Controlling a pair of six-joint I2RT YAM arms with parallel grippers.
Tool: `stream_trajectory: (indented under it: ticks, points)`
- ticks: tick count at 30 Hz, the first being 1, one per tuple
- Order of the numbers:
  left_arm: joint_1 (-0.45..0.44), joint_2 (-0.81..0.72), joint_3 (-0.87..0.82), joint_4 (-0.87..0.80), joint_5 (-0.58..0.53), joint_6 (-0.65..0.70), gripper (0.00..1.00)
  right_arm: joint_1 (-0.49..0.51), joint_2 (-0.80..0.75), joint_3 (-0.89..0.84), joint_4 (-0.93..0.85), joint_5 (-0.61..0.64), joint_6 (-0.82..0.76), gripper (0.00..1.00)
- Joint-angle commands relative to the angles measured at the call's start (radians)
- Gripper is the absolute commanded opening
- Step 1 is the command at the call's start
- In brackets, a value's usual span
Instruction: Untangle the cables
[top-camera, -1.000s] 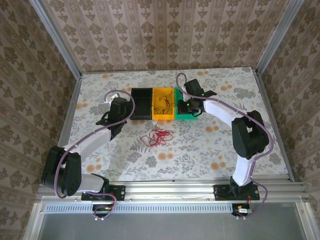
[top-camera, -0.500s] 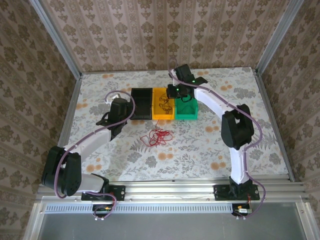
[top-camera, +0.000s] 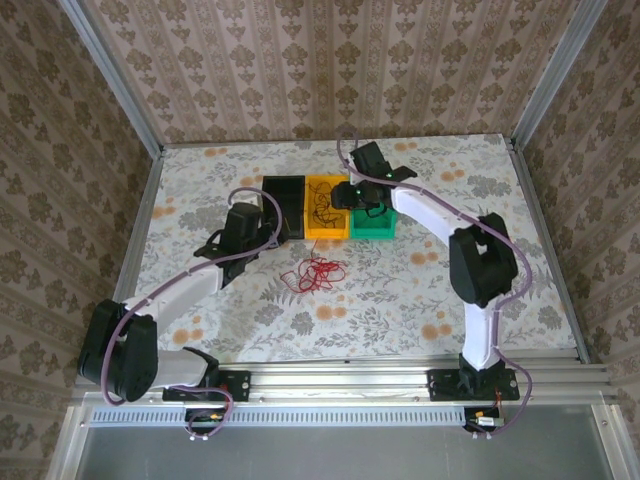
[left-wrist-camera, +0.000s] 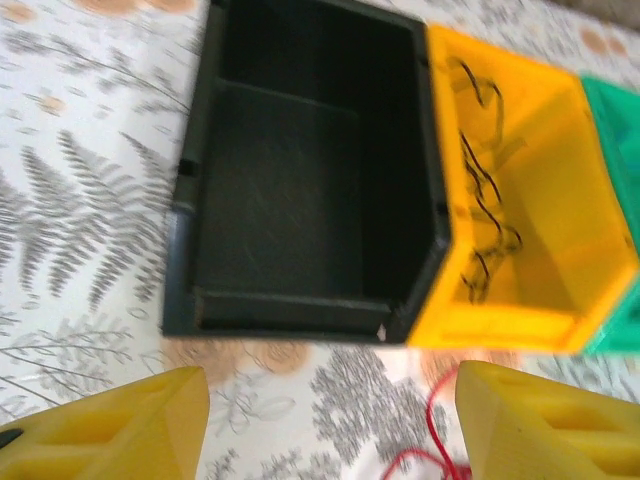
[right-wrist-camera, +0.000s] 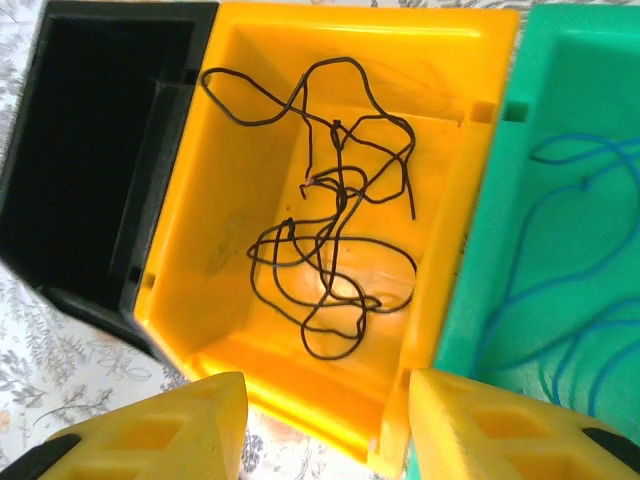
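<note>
Table (top-camera: 420, 290) with black bin (left-wrist-camera: 290, 200), yellow bin (right-wrist-camera: 230, 250) and green bin (right-wrist-camera: 480, 230) in a row, upper centre. Left claw (left-wrist-camera: 330, 400) released, empty, by black bin. Right claw (right-wrist-camera: 328, 395) released, empty, over yellow bin. Black cable (right-wrist-camera: 340, 180) in yellow bin, blue cable (right-wrist-camera: 585, 185) in green, red cable (top-camera: 315, 272) on table below bins.

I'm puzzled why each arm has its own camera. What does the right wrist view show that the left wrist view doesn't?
Right wrist view: a blue cable lying in the green bin. Left wrist view: a bit of red cable on the table near the bins. Both: the black bin, the yellow bin holding a loose black cable, and the green bin.
</note>
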Motion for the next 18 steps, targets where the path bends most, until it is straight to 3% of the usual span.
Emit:
stream_trajectory:
  ticks: [1, 5, 10, 13, 18]
  points:
    - [-0.041, -0.004, -0.016, -0.044, 0.166, 0.13, 0.66, 0.006, -0.124, -0.115, 0.069, 0.027, 0.025, 0.47]
    - [-0.105, 0.031, -0.007, -0.05, 0.311, 0.22, 0.66, 0.012, -0.2, -0.253, 0.09, 0.033, 0.04, 0.47]
    - [-0.148, 0.087, 0.008, -0.028, 0.445, 0.24, 0.62, 0.022, -0.249, -0.391, 0.135, 0.018, 0.079, 0.46]
    - [-0.166, 0.127, 0.029, -0.036, 0.481, 0.26, 0.6, 0.031, -0.251, -0.425, 0.137, 0.019, 0.081, 0.46]
    - [-0.178, 0.211, 0.081, -0.064, 0.45, 0.272, 0.57, 0.059, -0.248, -0.459, 0.149, -0.004, 0.071, 0.45]
